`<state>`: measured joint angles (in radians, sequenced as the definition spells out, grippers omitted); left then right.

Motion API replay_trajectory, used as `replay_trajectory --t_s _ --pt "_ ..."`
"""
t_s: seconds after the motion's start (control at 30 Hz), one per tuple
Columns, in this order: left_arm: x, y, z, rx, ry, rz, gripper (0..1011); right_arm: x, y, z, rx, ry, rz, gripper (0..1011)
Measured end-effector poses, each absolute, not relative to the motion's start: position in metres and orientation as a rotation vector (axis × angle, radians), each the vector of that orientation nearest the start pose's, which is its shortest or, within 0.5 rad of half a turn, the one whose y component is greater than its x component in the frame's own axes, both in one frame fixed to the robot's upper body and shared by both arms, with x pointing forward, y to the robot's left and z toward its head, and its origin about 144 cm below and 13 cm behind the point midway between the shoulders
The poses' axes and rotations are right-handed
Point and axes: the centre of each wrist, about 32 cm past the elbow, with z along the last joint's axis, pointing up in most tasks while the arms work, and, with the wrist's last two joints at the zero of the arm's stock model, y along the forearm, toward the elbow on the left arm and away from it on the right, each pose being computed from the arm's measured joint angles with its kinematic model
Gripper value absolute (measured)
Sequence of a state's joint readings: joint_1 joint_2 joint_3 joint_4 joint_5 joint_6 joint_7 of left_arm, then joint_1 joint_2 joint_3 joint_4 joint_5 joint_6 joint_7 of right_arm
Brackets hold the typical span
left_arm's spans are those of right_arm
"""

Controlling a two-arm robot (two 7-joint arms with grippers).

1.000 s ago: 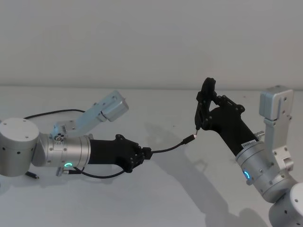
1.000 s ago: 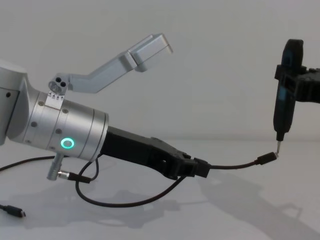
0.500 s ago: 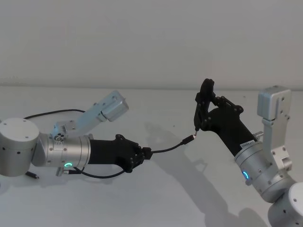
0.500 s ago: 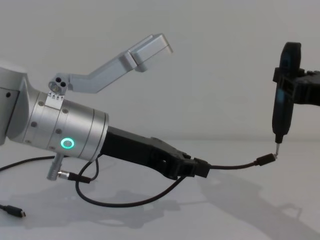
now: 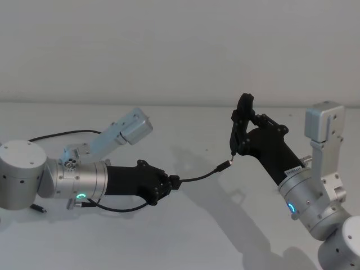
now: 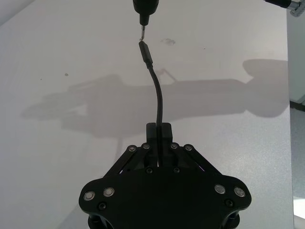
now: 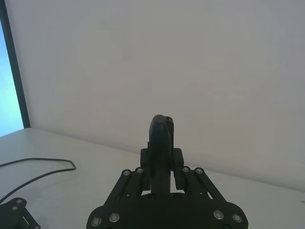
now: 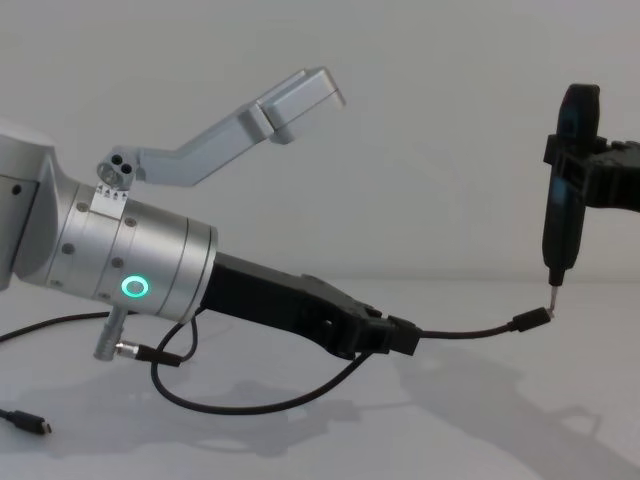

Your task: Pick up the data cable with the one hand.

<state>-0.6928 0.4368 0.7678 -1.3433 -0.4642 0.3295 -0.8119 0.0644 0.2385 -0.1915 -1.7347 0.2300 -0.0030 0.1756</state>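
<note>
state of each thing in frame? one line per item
data cable: held off the table, plug end sticking out toward the pen-like tool
left tool: shut on the data cable
right tool: shut on the pen-like tool
pen-like tool: upright, tip at the cable's plug

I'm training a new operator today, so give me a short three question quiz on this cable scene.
1. True or false: the left gripper is shut on the data cable.
2. What does the right gripper hold? A. a pen-like tool B. a cup C. nothing
3. Fill in: the cable's plug sits just under the tool's ____.

Key: 1 true; 2 A, the pen-like tool; 3 tip.
</note>
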Motion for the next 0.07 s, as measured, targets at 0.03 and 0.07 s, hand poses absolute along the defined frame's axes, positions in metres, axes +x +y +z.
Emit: replay_trajectory --t_s 0.03,0.07 --pt "0.5818 0.1848 1.2541 0.378 0.036 0.267 57 0.4665 -0.2252 1.2077 0.123 -0.147 -1.167 274" --pt "0.5818 0.1848 1.2541 0.378 0.036 0.267 57 0.4666 -0.2252 1.2077 0.123 -0.147 -1.167 275"
